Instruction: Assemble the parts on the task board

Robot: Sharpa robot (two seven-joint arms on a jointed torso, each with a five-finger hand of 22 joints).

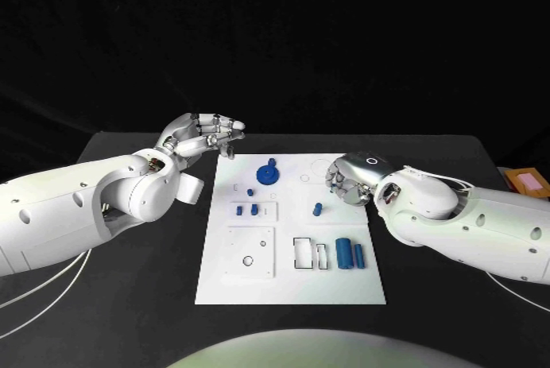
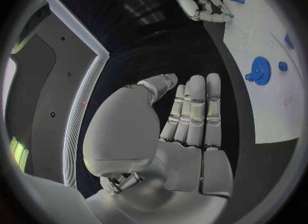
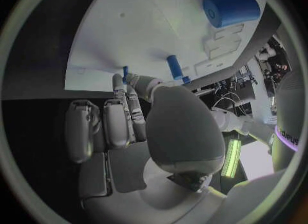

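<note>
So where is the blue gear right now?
In the head view, the blue gear sits on the task board near its far edge, just right of the left hand.

Even overhead light, dark backdrop, sharp head view; wrist views fisheye-bent.

We see task board (image 1: 289, 284): matt white plate, smooth. Blue gear (image 1: 269, 174) and blue cylinder (image 1: 342, 253): smooth plastic look, slight sheen. Left hand: mostly matt white plastic look, metal joints. Back of right (image 1: 350, 179) hand: glossy silver metal look. Table (image 1: 137, 304): matt black.
</note>
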